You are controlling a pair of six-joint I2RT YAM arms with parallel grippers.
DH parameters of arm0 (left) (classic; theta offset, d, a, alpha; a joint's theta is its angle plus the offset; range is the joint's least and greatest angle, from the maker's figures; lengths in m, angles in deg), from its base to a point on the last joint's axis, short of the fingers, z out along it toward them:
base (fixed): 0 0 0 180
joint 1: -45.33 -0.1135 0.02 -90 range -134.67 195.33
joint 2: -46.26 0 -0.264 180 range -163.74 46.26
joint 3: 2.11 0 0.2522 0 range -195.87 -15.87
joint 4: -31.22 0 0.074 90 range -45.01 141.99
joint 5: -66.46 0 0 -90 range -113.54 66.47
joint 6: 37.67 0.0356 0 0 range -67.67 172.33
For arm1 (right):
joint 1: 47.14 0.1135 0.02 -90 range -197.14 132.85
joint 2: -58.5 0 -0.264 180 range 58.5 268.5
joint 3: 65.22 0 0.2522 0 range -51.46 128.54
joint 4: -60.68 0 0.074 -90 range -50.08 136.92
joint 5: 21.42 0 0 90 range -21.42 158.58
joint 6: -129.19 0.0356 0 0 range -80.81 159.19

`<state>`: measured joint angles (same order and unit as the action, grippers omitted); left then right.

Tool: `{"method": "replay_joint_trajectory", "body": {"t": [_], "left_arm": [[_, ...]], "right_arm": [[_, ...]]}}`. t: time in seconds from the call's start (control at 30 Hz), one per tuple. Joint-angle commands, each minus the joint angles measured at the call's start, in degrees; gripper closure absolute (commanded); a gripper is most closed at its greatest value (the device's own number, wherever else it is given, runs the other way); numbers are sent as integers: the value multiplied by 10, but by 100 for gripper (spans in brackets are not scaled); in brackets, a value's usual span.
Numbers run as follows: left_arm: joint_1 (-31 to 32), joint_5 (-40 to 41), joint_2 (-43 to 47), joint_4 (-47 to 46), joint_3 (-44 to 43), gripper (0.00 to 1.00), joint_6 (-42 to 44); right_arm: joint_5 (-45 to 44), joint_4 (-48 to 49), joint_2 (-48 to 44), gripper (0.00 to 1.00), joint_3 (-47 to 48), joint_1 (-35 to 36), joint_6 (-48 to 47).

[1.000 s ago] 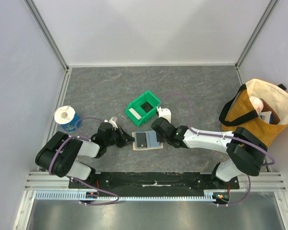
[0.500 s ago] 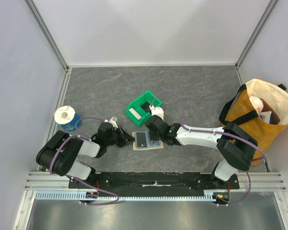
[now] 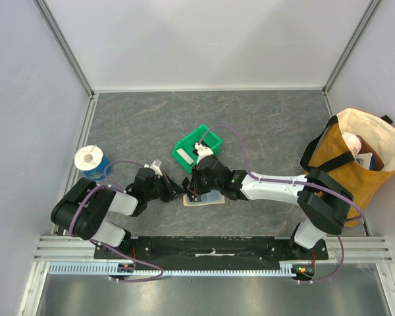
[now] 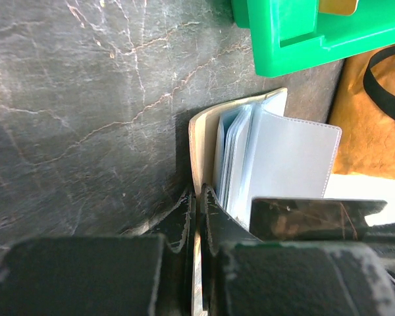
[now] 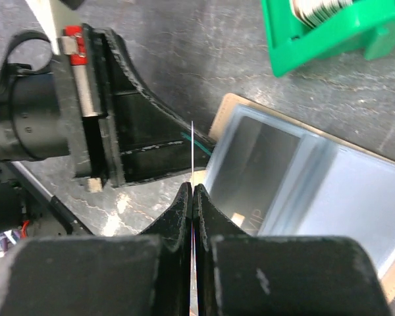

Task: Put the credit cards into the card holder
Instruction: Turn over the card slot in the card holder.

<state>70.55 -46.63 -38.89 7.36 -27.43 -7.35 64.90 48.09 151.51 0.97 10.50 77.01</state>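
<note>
The tan card holder (image 3: 214, 198) lies open on the grey table, with its light blue plastic sleeves showing. One sleeve holds a dark card (image 5: 260, 164). My left gripper (image 4: 199, 196) is shut on the holder's tan cover edge (image 4: 197, 141), at the holder's left side (image 3: 182, 192). My right gripper (image 3: 196, 189) hovers over the holder's left half. It is shut (image 5: 193, 191) on a thin credit card (image 5: 193, 148) seen edge-on. In the left wrist view that card shows as a dark glossy rectangle (image 4: 316, 217) above the sleeves.
A green plastic bin (image 3: 199, 147) stands just behind the holder, with something whitish inside. A blue and white cup (image 3: 92, 163) sits at the far left. A yellow and cream tote bag (image 3: 359, 155) fills the right edge.
My right gripper has swung left from the holder's right side to over its left half, close to the left gripper. The left arm and the holder have stayed put.
</note>
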Motion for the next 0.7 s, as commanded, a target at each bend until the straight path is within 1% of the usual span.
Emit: {"method": "replay_joint_trajectory", "body": {"t": [0.0, 0.2, 0.33, 0.43, 0.47, 0.6, 0.67], "left_arm": [[5, 52, -32, 97, 27, 98, 17], [5, 48, -41, 81, 34, 98, 12], [5, 47, -42, 77, 36, 98, 11], [5, 45, -41, 74, 36, 98, 12], [5, 44, -42, 73, 36, 98, 13], [7, 38, -48, 60, 42, 98, 15], [12, 39, -55, 56, 45, 98, 12]], "right_arm": [[32, 45, -28, 100, 22, 3, -19], [-39, 36, -129, 100, -19, -10, -23], [-53, 32, -182, 100, -56, -36, 4], [-41, 32, -187, 100, -96, -67, 44], [-28, 45, -188, 100, -114, -77, 58], [-5, 166, -194, 100, -217, -89, 109], [8, 213, -184, 100, -244, -90, 125]]}}
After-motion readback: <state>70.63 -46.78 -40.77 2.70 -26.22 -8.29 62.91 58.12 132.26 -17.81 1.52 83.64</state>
